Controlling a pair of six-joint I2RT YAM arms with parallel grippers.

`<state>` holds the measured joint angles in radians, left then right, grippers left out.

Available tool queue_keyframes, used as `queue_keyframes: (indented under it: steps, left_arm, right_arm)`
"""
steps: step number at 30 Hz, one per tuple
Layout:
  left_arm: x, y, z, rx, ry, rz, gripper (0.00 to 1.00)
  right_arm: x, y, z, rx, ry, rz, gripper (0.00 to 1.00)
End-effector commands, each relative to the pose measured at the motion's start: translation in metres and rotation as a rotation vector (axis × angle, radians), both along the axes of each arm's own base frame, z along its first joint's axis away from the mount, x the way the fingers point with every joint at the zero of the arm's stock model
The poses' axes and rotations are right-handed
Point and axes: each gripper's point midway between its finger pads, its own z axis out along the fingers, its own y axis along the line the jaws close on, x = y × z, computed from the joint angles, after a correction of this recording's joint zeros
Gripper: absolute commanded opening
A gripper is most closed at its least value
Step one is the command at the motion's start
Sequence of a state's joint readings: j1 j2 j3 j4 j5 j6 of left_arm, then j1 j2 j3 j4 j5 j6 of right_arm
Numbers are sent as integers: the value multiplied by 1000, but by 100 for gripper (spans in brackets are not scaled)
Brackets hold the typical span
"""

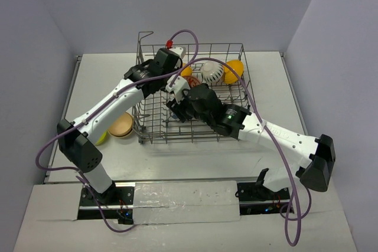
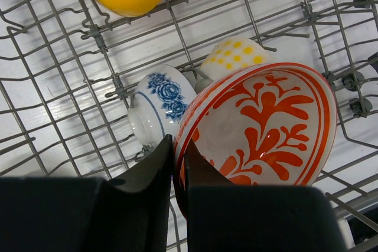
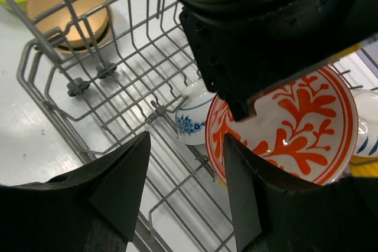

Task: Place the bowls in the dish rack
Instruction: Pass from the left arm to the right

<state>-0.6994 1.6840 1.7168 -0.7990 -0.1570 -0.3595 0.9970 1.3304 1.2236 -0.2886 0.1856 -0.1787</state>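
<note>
one bowl was in hand: your left gripper (image 2: 177,146) was clamped on the rim of the red bowl (image 2: 260,128). it stood on edge over the rack (image 1: 177,138) floor, running from the jaws toward 2 o'clock in the left wrist view. the blue bowl (image 2: 162,101) sat just beside it at 10 o'clock. your right gripper (image 3: 186,143) hung spread and empty, with the red bowl at its 2 o'clock. left was the arm to set it down between tines, i'd judge. the tan bowl (image 1: 121,125) lay outside the rack.

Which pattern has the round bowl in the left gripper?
Bowl: orange-red leafy sprigs on white; left wrist view.
</note>
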Motion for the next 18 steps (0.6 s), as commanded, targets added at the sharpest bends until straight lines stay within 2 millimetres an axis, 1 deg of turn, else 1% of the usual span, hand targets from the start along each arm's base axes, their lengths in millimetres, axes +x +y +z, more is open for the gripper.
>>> queue_keyframes:
  steps: [1, 5, 10, 13, 14, 15, 17, 18]
  left_arm:
    - [-3, -1, 48, -74, -112, 4, 0]
    - [-6, 0, 50, -75, -120, -1, 0]
    - [-7, 2, 50, -67, -120, -8, 0]
    - [-9, 3, 54, -73, -125, -7, 0]
    - [-10, 3, 55, -78, -128, -5, 0]
    - [-12, 4, 60, -88, -137, -10, 0]
    - [-13, 4, 60, -92, -137, -10, 0]
    - [-14, 4, 61, -94, -136, -11, 0]
  right_arm:
    - [12, 0, 12, 22, -68, -46, 60]
    - [16, -2, -2, -8, -63, -72, 59]
    - [18, -6, -10, -8, -62, -100, 57]
    - [20, -12, -18, -17, -61, -117, 57]
    - [20, -14, -23, -25, -57, -123, 56]
    - [21, -15, -26, -29, -56, -127, 56]
    - [23, -17, -30, -34, -54, -138, 53]
    - [23, -17, -31, -34, -52, -139, 50]
